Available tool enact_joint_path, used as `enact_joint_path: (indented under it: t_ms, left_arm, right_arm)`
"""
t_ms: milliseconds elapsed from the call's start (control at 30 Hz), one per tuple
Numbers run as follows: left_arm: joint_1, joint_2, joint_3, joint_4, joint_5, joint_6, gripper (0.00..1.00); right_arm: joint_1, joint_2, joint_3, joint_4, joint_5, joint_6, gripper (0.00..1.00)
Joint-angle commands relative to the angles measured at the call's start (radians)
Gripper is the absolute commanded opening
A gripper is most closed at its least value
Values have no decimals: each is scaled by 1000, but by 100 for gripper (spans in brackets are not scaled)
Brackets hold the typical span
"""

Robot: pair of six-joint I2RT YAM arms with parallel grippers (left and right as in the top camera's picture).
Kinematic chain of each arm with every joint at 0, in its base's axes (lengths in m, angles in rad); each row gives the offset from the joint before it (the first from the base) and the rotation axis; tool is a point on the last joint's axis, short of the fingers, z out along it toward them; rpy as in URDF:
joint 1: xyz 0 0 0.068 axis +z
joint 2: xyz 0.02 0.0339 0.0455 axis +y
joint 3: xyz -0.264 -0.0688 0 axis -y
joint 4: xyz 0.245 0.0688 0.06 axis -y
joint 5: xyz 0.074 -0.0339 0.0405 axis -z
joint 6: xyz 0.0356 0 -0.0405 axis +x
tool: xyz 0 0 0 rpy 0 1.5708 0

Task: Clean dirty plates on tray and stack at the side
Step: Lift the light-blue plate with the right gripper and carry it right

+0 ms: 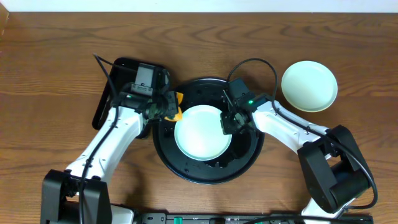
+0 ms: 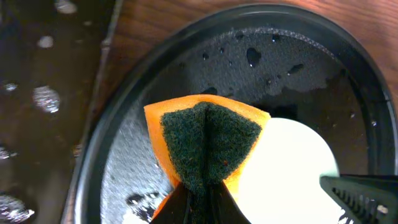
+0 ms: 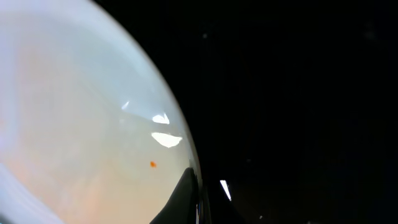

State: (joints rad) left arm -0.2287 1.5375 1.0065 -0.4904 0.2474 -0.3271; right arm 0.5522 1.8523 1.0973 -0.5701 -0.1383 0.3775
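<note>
Currently the plate lies in the tray near the tabletop's middle — right jaws clamp its right rim; left jaws, pinching the sponge, sit at its left rim.

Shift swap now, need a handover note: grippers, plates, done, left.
Left gripper: shut on the folded orange sponge with dark green scouring face, at the tray plate's left edge.
Right gripper: shut on the right rim of the pale mint round plastic plate, which lies in the large round glossy black tray.
Done: second pale round plastic plate sits on the table at right and looks clean.
Left: small orange speck on the held plate; wipe it, then stack. No third plate visible.
</note>
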Motion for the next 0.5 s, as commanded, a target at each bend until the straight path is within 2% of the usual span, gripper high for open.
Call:
enact_joint_path:
  t_ms: [0, 167, 467]
  left_arm:
    - [34, -5, 7, -13, -17, 20, 8]
    - [93, -5, 7, -45, -17, 20, 8]
    - [134, -6, 7, -47, -17, 20, 8]
  right_arm:
    - [17, 3, -3, 29, 35, -55, 1]
    - [17, -113, 9, 43, 182, -65, 1]
    - [18, -307, 9, 59, 347, -225, 1]
